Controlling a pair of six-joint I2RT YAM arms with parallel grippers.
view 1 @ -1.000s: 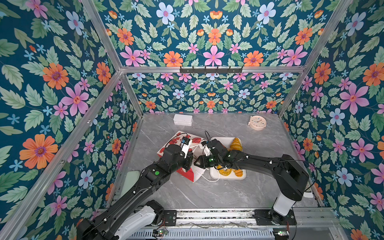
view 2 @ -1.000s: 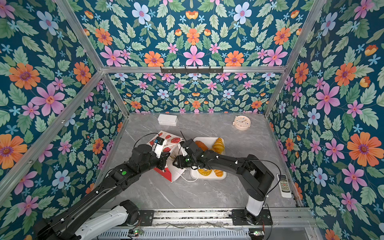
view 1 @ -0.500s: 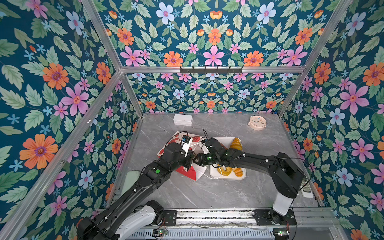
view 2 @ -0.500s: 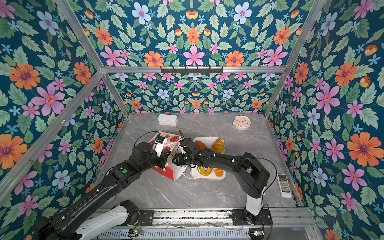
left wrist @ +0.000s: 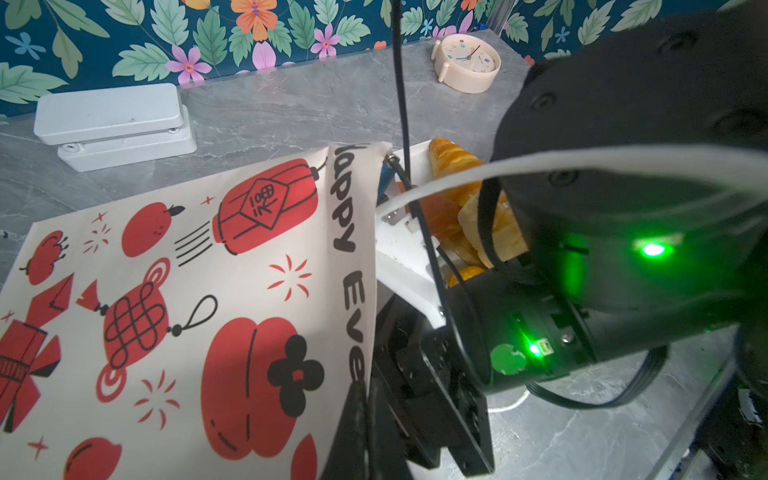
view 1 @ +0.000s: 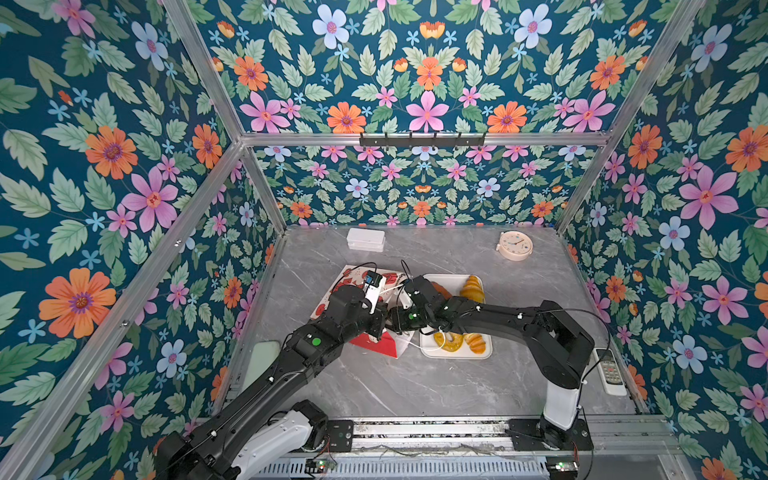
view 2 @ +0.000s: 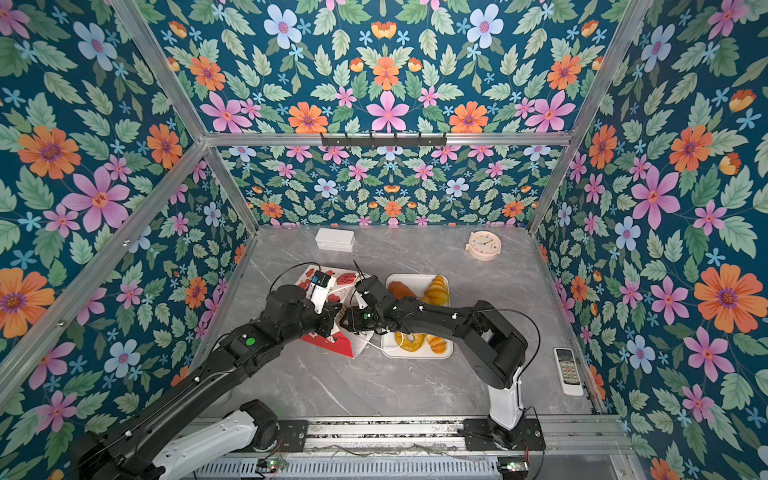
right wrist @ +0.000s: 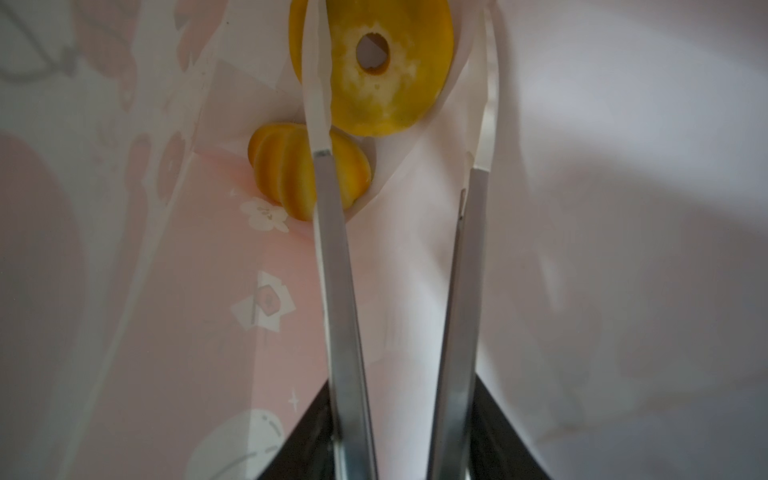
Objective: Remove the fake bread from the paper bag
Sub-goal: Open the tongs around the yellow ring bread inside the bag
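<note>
Tabletop carries the paper bag on its side beside a white tray, which already holds several pieces of fake bread. The left pincer is clamped on the edge of the bag's mouth, holding it up. The right pincer, prongs apart and empty, has edged slightly deeper inside over the last second. A ring doughnut and a small ridged pastry lie just ahead of it, so the next pick looks close.
</note>
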